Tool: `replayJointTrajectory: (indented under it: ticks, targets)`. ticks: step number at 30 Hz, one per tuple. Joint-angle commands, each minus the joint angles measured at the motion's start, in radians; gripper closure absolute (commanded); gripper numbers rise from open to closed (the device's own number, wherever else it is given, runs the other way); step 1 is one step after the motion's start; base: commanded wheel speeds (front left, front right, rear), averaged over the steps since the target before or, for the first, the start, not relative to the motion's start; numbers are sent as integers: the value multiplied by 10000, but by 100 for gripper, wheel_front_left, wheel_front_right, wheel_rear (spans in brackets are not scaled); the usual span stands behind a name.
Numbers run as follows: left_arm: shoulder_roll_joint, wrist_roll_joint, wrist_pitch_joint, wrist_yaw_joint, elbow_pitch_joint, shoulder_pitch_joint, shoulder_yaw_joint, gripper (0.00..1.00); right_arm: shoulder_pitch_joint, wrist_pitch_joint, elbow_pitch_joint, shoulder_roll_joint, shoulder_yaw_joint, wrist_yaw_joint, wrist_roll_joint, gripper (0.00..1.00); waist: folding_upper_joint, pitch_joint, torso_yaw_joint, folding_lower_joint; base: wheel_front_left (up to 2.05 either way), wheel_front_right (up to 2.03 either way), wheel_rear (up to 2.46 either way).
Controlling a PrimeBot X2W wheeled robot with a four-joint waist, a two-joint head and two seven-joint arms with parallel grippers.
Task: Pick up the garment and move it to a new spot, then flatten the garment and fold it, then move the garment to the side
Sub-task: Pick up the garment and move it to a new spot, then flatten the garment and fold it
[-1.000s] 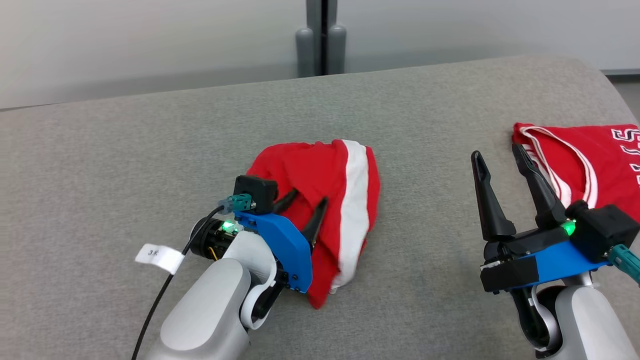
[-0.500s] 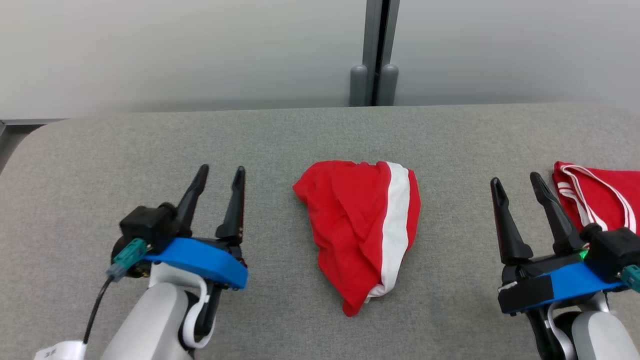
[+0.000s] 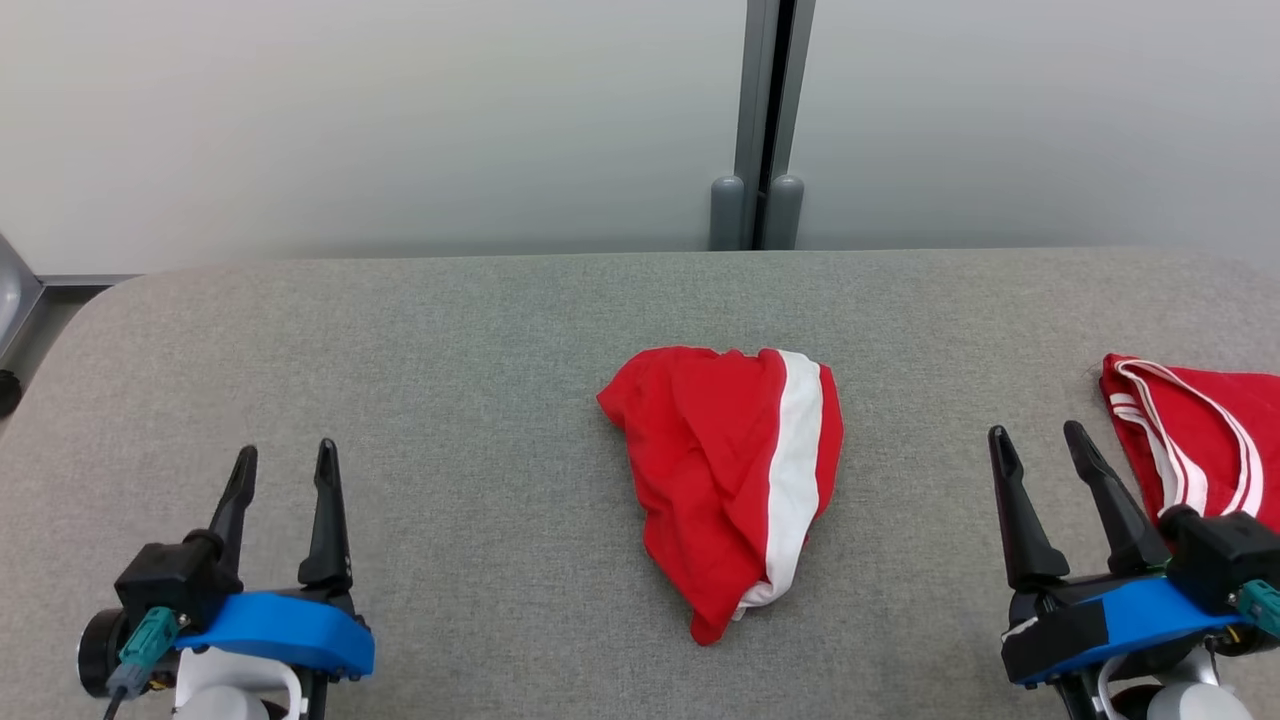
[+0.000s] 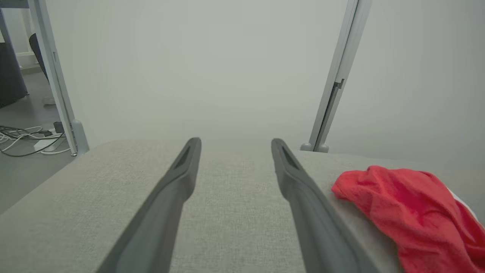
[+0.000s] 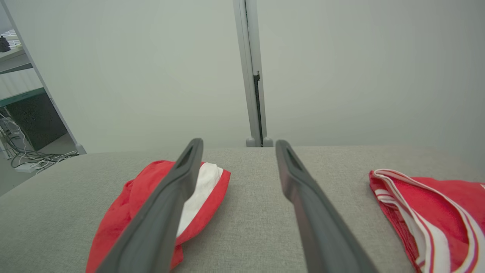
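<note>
Grey table with the crumpled red garment at frame centre; my left tool, lower left, and right tool, lower right, gape wide and empty, so I would pinch its two outer edges and spread gently.

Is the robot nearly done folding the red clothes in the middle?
Not nearly. Done, maybe: the red garment lies in the middle of the grey table, so the first move may be finished. In hand: nothing; the left tool and right tool are both open, apart from it. Left: it is bunched up, so flattening, folding and moving it aside remain.
</note>
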Motion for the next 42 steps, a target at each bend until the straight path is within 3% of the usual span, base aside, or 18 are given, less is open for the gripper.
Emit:
replayJointTrajectory:
  ticks: [1, 14, 25, 35, 42]
  targets:
    - [48, 12, -36, 26, 38, 156, 37, 0, 166, 36, 37, 45, -27, 1, 81, 0, 0, -26, -19, 1, 0, 0, 0]
    - [174, -152, 132, 351, -550, 584, 131, 0, 232, 24, 411, 176, 109, 1, 239, 0, 0, -145, -44, 1, 0, 0, 0]
    - [286, -196, 275, 313, -494, 392, 74, 0, 101, 181, 575, 222, 577, 1, 320, 0, 0, -45, -68, 1, 0, 0, 0]
    - [284, -201, 361, 273, -511, 105, -80, 0, -418, 2256, 1786, 279, 2728, 3, 1207, 0, 0, 383, -21, 1, 0, 0, 0]
    - [231, -180, 380, 145, -434, -268, -215, 0, -1565, 2058, 3467, 289, 3560, 3, 1668, 0, 0, 704, 205, 1, 0, 0, 0]
